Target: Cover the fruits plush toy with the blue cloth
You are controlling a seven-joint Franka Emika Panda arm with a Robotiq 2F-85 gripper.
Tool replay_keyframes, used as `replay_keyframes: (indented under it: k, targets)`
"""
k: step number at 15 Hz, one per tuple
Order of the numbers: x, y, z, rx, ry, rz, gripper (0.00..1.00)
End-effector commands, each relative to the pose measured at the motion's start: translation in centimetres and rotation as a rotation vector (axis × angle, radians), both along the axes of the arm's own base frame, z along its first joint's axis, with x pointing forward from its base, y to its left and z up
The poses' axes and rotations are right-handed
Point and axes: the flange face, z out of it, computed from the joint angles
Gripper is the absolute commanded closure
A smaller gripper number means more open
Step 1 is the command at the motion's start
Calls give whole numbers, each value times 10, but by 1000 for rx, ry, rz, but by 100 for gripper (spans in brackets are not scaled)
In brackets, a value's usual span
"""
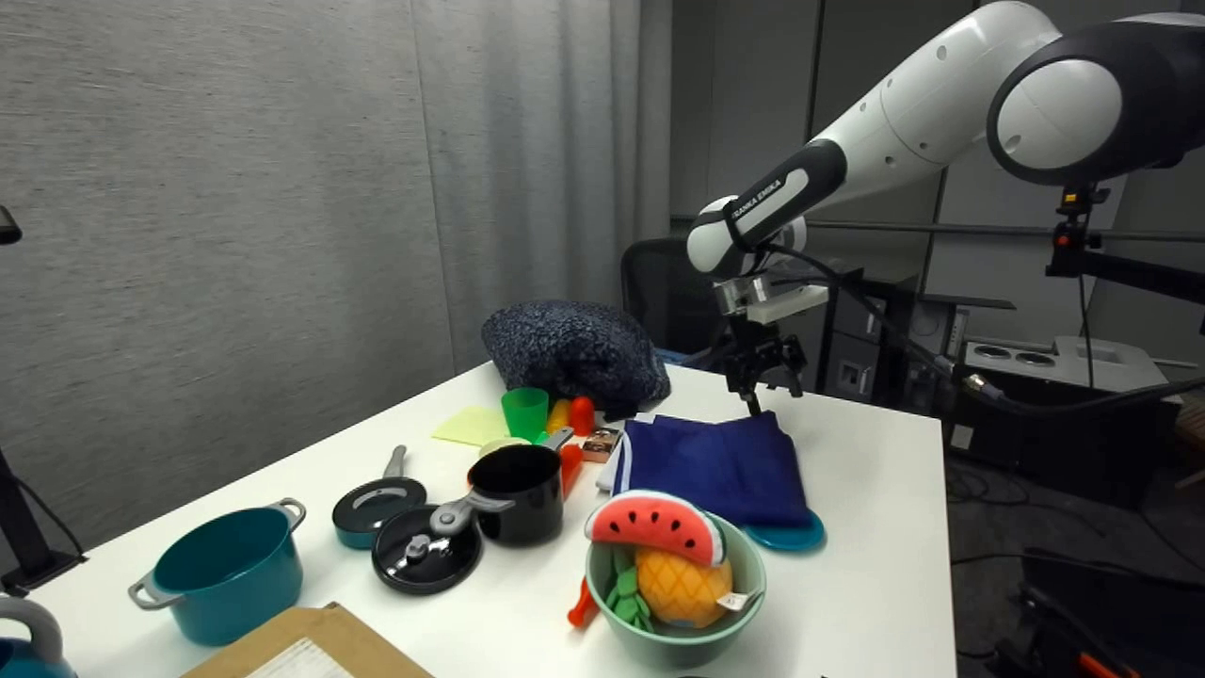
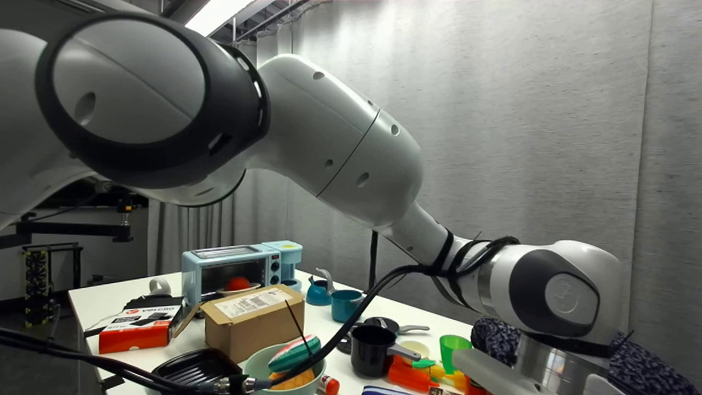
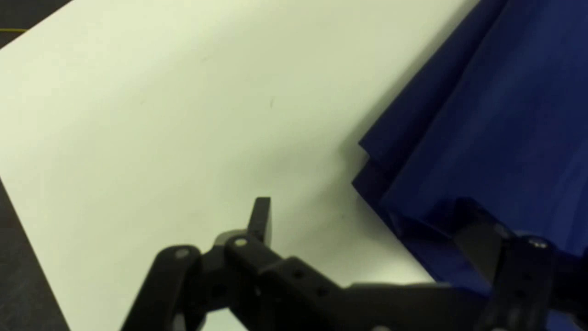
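Note:
The royal-blue cloth lies folded and rumpled on the white table; in the wrist view it fills the right side. A striped edge of it shows in an exterior view. The fruit plush toys, a watermelon slice and a pineapple, sit uncovered in a pale green bowl; they also show in an exterior view. My gripper is open at the cloth's far edge. In the wrist view, one finger is over or against the cloth, the other over bare table.
A navy bumpy mound stands at the far edge. A teal disc lies partly under the cloth. A black pot, black lid, teal pot, cardboard box and toaster oven stand around the table.

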Motion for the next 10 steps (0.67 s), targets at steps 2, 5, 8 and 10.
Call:
replay_keyframes:
  k: [2,5,8,10]
  targets:
    - [-15,-17,14,179,25,37,0]
    - [-16,-25,22,178,6,27,0]
    - [-1,-14,30,150,-96,-47,0]
    - [21,38,11,176,-109,-85,0]
